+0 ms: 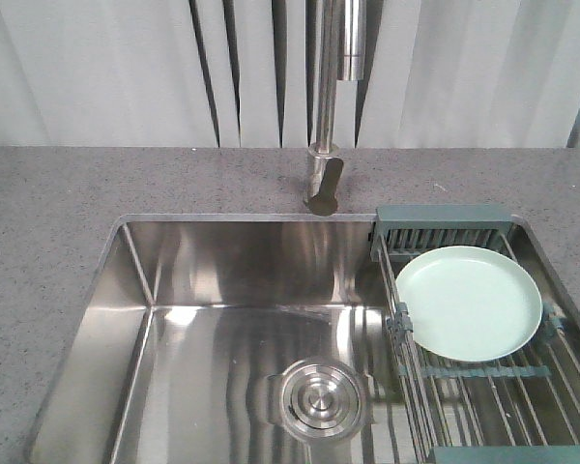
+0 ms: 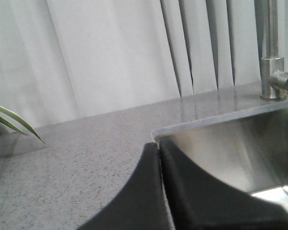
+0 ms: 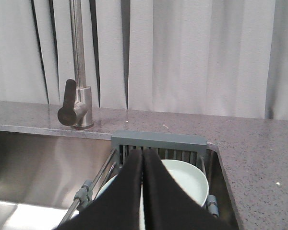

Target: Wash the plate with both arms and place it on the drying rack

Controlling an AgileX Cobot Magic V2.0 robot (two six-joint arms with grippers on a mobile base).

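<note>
The plate (image 1: 469,301) sat flat on the drying rack (image 1: 483,377) near the counter's (image 1: 58,193) right edge; left hand (image 2: 160,153) and right hand (image 3: 142,160) both pinched together, empty.

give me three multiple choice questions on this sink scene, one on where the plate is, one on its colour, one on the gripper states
1. Where does the plate lie?
A. on the sink floor by the drain
B. on the drying rack
C. on the countertop left of the faucet

2. What colour is the plate?
A. pale mint green
B. bright red
C. dark blue

3. How do the left gripper and right gripper stand?
A. both wide open
B. both shut, holding nothing
C. right one clamped on the plate

Key: 1 B, the front view shows the plate resting on the rack's wires at the sink's right side. 2 A, it is pale green in both views. 3 B, each wrist view shows fingers pressed together with nothing between them.
</note>
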